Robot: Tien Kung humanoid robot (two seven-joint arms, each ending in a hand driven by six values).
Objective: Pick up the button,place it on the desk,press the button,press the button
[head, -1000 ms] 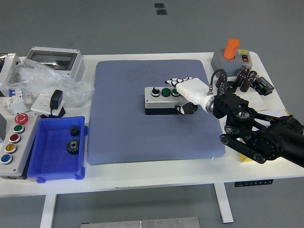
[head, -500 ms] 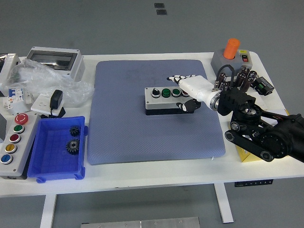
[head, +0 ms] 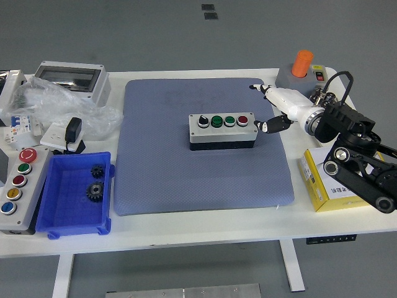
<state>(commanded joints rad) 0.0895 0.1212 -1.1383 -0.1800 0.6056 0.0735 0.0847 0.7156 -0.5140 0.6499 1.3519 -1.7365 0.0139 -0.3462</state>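
Centrally placed on the blue-grey mat (head: 205, 180): grey button box (head: 222, 131), long side left to right, four controls on top, black knob at left, two green buttons, red button at right. Just right of the box, clear of it: white right hand (head: 277, 107), fingers loosely spread, holding nothing, thumb pointing toward the box's right end without touching it. Behind the hand, black arm running to the frame's right edge, above a yellow box (head: 322, 183). Lower left: blue bin (head: 57, 214) with two dark gears (head: 95, 184), beside a grey panel (head: 18, 189) of coloured buttons. Upper right: grey base with orange cylinder (head: 303, 63).
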